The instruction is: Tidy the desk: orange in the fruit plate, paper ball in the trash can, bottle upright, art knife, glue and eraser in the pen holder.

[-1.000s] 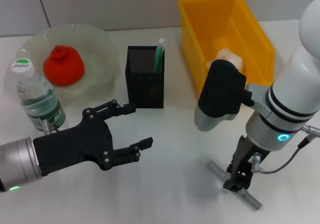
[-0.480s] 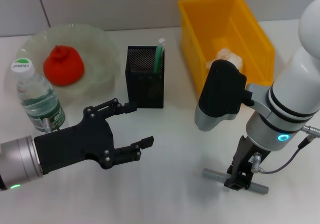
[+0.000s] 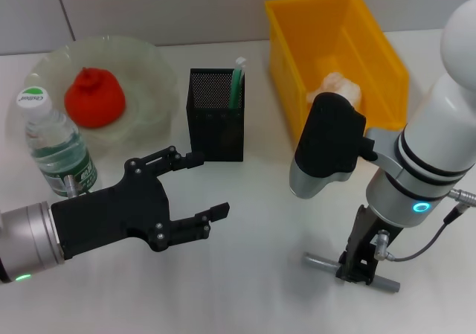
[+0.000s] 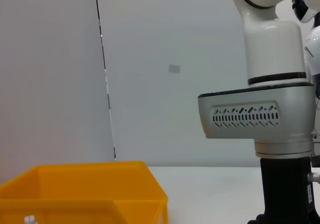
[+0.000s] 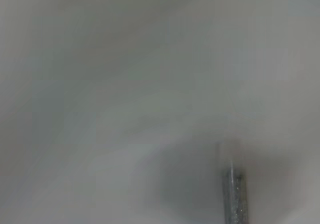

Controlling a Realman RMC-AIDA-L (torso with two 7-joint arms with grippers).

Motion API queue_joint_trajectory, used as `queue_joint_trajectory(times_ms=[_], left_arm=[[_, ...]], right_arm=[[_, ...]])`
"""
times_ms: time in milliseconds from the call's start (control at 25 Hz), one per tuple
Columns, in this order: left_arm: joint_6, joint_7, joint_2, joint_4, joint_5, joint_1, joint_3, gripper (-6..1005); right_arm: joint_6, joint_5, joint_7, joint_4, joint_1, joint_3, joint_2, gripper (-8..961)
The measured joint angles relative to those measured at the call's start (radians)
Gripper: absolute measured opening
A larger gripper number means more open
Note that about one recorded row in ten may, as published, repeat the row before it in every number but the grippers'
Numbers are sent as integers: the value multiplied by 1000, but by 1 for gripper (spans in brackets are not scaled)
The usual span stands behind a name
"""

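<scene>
My right gripper [image 3: 355, 269] is down at the table near the front right, shut on the grey art knife [image 3: 317, 259], which lies nearly level across its fingers. The knife's metal end [image 5: 234, 194] shows in the right wrist view. My left gripper [image 3: 208, 186] hovers open and empty in front of the black mesh pen holder [image 3: 216, 118], where a green and white stick [image 3: 237, 81] stands. The orange [image 3: 93, 96] sits in the clear fruit plate [image 3: 145, 59]. The bottle [image 3: 52, 144] stands upright beside it. The paper ball [image 3: 340, 85] lies in the yellow trash can [image 3: 387, 59]. The eraser is out of view.
The trash can [image 4: 85, 194] and my right arm [image 4: 265, 119] show in the left wrist view. A grey cable [image 3: 431, 241] hangs from the right wrist. White table surface lies between the two grippers.
The art knife has swung on the table under the right gripper from a diagonal to nearly level. The left arm has not moved.
</scene>
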Motion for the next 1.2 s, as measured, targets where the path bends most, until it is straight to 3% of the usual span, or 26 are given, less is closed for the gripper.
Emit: queue_joint_trajectory(times_ms=[720, 1200], left_arm=[[0, 0, 0, 0, 0, 0, 0, 784], [1, 2, 0, 0, 0, 2, 0, 785]], right_arm=[[25, -43, 7, -41, -19, 6, 0, 125], [113, -139, 19, -210, -121, 12, -1, 121]])
